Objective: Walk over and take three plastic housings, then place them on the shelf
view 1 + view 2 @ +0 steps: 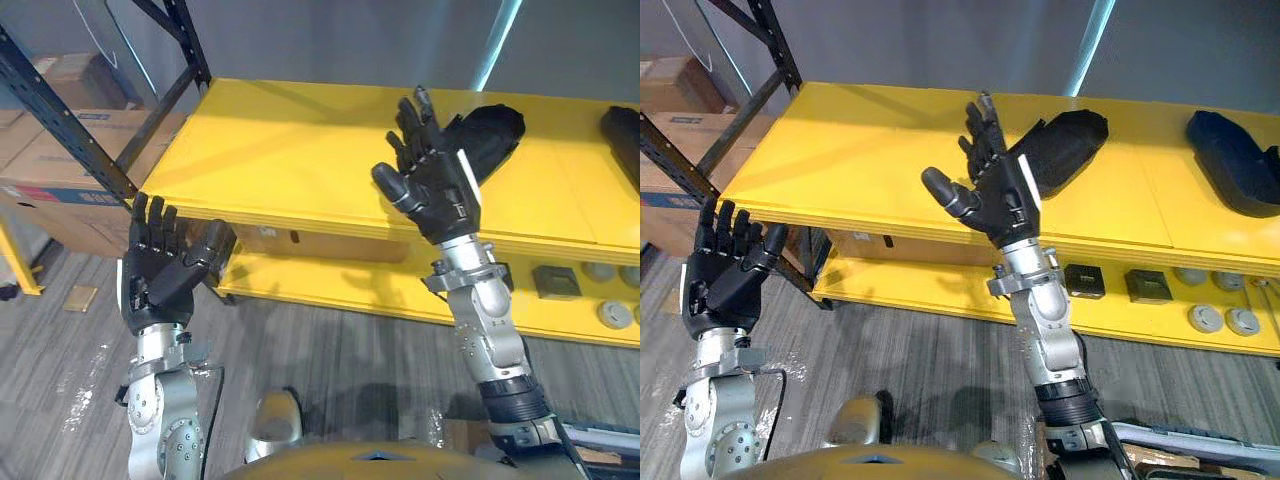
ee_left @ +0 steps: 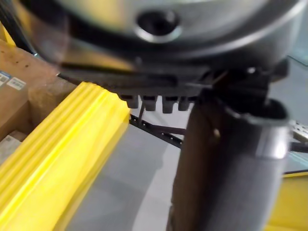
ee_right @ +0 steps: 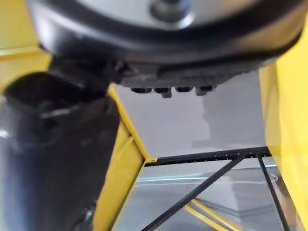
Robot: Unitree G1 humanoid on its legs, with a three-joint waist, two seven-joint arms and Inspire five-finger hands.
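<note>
Nearest in, the left hand (image 1: 165, 265) is up by the shelf (image 1: 280, 150) edge, fingers spread, holding nothing. The right hand (image 1: 435, 185) is raised over the shelf, fingers apart, empty too. Just past it a black housing (image 1: 1070, 145) lies on the yellow top, and a second housing (image 1: 1235, 160) sits well off to the right. So two look placed; I'd say one's left to fetch.

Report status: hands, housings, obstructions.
Left hand and right hand raised, open, empty. Two dark housings on yellow shelf: near housing behind right hand, far housing at right end. No obstruction seen.
</note>
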